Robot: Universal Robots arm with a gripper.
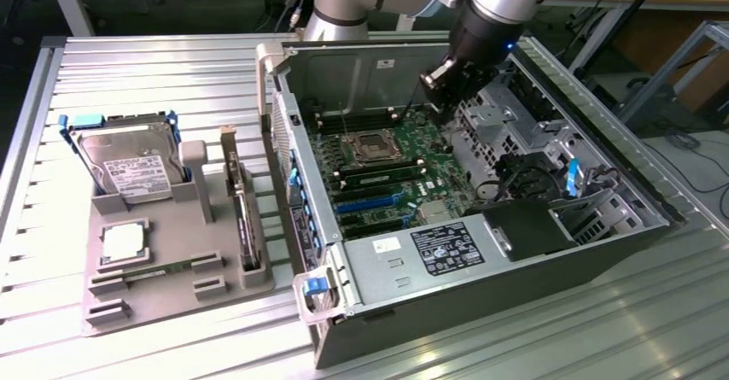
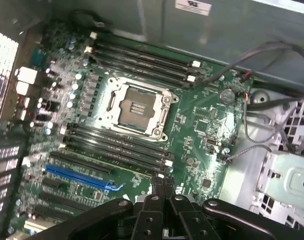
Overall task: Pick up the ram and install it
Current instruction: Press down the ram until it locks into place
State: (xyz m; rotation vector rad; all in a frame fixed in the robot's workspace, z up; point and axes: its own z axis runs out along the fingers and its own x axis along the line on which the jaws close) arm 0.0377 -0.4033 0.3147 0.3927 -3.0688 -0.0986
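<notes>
Tool (image 2: 162, 189): closed, fingers pressed together, empty, hovering above the motherboard (image 2: 192, 130) inside the computer case (image 1: 479, 252).
Computer case: open, lying on its side on the counter (image 1: 148, 64); holds the motherboard with an empty processor socket (image 2: 137, 107) and rows of memory slots (image 2: 117, 145).
Ram (image 1: 384, 174): one green stick lying in holders on the parts tray.
Parts tray (image 1: 171, 226): near the counter's edge, beside the case; holds a hard drive (image 1: 131, 154), a processor chip (image 1: 123, 240) and an upright expansion card (image 1: 242, 205).

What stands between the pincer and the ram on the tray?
Exterior view: the upright expansion card and the computer case's side wall stand between pincer and ram.
</notes>
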